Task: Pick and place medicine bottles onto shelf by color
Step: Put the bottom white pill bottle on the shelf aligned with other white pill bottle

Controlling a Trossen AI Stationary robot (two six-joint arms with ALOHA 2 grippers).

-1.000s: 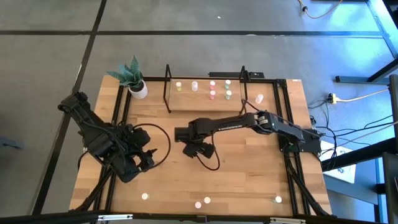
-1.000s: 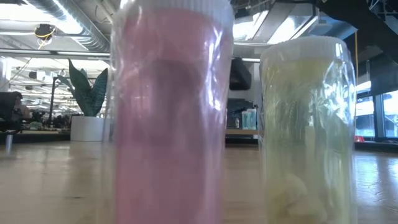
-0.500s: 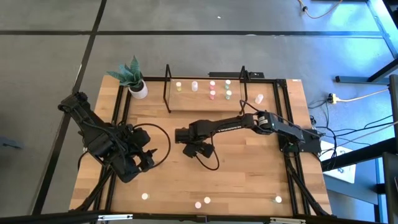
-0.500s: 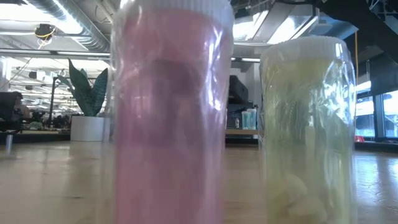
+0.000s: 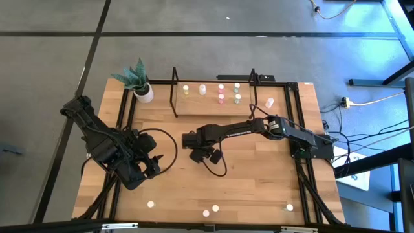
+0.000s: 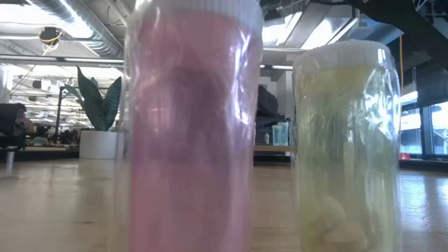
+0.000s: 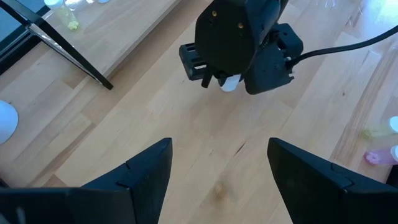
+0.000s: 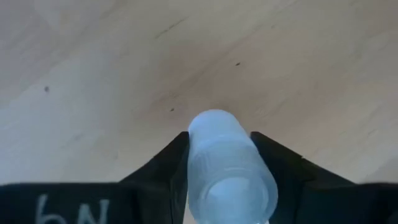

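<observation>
My right gripper [image 5: 202, 155] is over the middle of the table, shut on a white medicine bottle [image 8: 227, 163], which also shows in the left wrist view [image 7: 230, 83]. My left gripper [image 7: 221, 171] is open and empty over the table's left half [image 5: 152, 165]. The shelf [image 5: 213, 107] stands at the far edge and bears several bottles: yellowish [image 5: 185, 89], white [image 5: 202, 89], pink [image 5: 220, 98] and greenish [image 5: 237, 98]. More bottles stand along the near edge, among them a pink one [image 6: 189, 126] and a yellowish one [image 6: 346, 140]. My right gripper pinches the white bottle's round side [image 8: 193, 163] between its two fingers [image 8: 163, 168]. The fingers come from above, pointing down. The bottle stands upright between them, its lower end [image 8: 211, 121] near the tabletop; I cannot tell whether it touches the wood.
A white plant pot [image 5: 145, 94] stands at the far left, beside the shelf. One bottle [image 5: 270, 102] lies to the right of the shelf. Loose bottles stand at the near edge [image 5: 151, 204], [image 5: 289, 208]. Bare wood lies between the two grippers.
</observation>
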